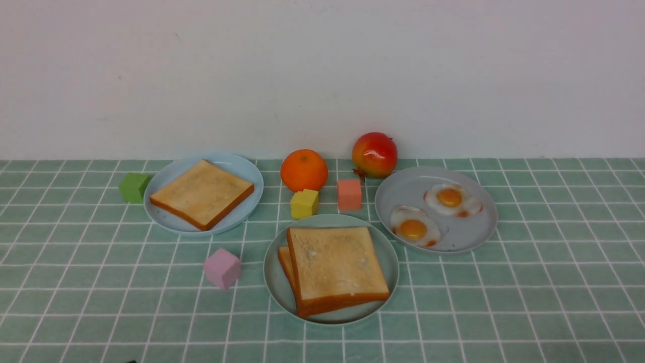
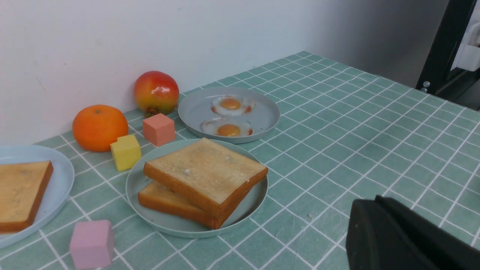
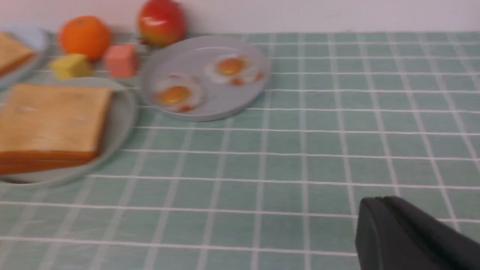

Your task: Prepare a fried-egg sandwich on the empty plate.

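The left hand (image 2: 375, 225) shows only as a black shape at the corner of its wrist view, its two fingers pressed together with nothing between them, hanging over bare desk well apart from the food. The right hand (image 3: 378, 221) looks the same in its own wrist view: dark fingers together, empty, above the green-and-white checked cloth of the desk (image 1: 529, 282).

Taking the round mint-green plate (image 1: 274, 282) as landmark: it sits at the middle front of the desk and carries two square golden-brown toast slices stacked one on the other. The upper toast slice (image 1: 335, 264) lies slightly askew, so a strip of the lower toast slice (image 1: 285, 262) peeks out on the left. No egg can be seen between them from these views.

Just behind and right of that plate, nearly touching its rim, is a round grey plate (image 1: 468, 237) holding two glossy fried eggs (image 1: 413, 228) with orange yolks. Behind and left of it is a pale-blue plate (image 1: 242, 169) bearing a single toast slice (image 1: 201, 192).

Just behind the mint-green plate stand a yellow block (image 1: 304, 203) and a salmon-pink cube (image 1: 349, 194); further back, by the wall, an orange (image 1: 304, 170) and a red-yellow pomegranate-like fruit (image 1: 374, 155). A pink cube (image 1: 222, 268) lies just left of the plate, and a green cube (image 1: 134, 187) sits left of the pale-blue plate.
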`<action>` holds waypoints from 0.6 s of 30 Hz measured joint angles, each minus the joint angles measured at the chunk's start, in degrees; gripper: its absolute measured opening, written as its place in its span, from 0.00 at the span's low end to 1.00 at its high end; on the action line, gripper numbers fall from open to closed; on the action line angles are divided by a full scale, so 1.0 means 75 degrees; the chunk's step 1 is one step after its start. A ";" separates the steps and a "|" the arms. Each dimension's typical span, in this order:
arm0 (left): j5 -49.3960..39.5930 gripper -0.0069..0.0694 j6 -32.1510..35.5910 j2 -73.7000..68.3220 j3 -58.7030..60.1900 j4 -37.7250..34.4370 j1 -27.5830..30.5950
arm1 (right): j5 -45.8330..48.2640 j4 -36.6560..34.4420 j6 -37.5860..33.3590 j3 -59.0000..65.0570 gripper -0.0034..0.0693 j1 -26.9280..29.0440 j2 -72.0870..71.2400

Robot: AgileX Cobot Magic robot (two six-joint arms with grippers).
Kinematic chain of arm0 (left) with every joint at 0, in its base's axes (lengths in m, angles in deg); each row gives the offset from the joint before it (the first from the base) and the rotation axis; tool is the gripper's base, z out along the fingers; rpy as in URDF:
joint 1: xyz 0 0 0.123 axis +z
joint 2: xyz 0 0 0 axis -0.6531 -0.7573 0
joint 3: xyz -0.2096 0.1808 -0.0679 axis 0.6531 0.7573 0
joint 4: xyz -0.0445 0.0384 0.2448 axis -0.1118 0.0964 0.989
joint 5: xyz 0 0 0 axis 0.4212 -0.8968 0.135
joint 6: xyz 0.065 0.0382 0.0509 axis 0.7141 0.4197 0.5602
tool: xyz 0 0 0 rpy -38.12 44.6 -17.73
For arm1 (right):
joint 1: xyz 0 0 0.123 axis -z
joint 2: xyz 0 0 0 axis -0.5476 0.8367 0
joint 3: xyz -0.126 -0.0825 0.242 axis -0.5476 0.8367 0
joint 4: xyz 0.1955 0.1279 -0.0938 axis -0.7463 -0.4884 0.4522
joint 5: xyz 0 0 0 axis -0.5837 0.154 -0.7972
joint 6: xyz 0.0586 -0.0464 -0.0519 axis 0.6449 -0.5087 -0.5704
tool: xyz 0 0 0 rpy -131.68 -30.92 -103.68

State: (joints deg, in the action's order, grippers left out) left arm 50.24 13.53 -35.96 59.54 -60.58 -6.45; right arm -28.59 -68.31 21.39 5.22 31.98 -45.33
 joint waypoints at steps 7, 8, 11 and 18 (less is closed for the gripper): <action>0.0000 0.07 0.0000 0.0007 0.0000 0.0000 0.0000 | -0.1103 -0.0233 -0.0237 0.1831 0.03 0.0249 -0.0739; -0.0009 0.07 0.0000 0.0007 0.0000 0.0000 0.0000 | -0.1153 -0.0251 -0.0216 0.1839 0.03 0.0249 -0.0739; -0.0009 0.08 0.0000 0.0007 0.0000 0.0000 0.0000 | -0.1234 -0.0291 -0.0180 0.1863 0.03 0.0249 -0.0739; -0.0033 0.08 0.0000 0.0007 0.0000 0.0000 0.0000 | -0.1259 -0.0292 -0.0180 0.1865 0.03 0.0249 -0.0739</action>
State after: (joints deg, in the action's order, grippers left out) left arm 49.99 13.53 -35.91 59.54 -60.58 -6.45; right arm -38.03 -70.50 20.04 19.21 33.85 -50.88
